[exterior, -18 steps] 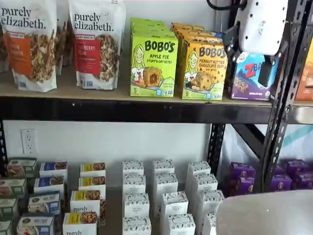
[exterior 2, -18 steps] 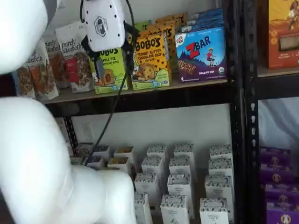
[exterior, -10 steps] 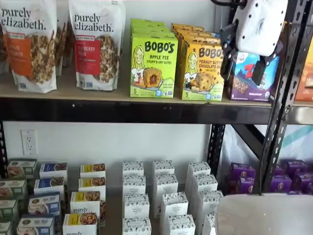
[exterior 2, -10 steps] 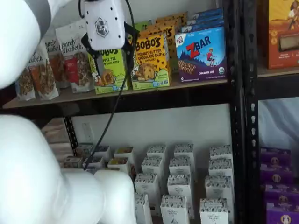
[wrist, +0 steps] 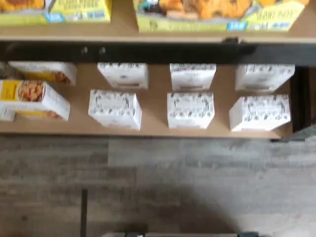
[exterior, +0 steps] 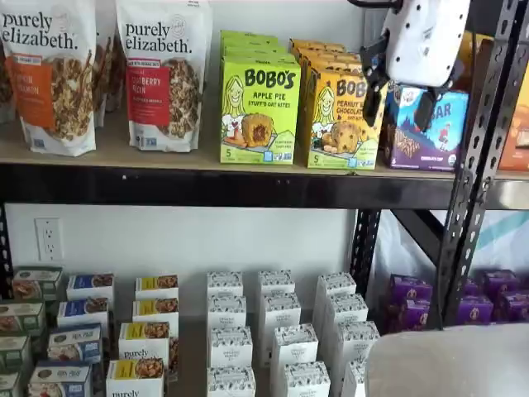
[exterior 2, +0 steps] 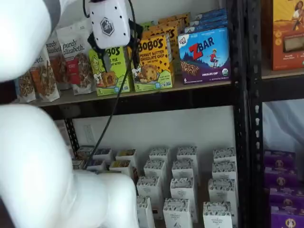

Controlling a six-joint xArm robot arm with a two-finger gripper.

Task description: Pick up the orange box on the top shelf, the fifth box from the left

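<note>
1 orange box (exterior: pixel 342 120), 2 granola bags (exterior: pixel 164 74), jaws (exterior: pixel 399 102) apart

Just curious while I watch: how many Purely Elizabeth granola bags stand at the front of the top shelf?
2 at the front: one bag at the far left and one beside it, left of the lime-green box. More may sit behind.

The orange box (exterior: pixel 340 117) stands upright on the top shelf (exterior: pixel 207 161), its front face turned outward at the board's front edge, with more cartons of the same kind lined up behind it. It is orange-yellow, printed "BOBO'S Peanut Butter Chocolate Chip" in black, with a cartoon blonde girl and a chocolate-chip oat bite. The top shelf is a tan wooden board with a thick black front rail on black perforated uprights
</note>
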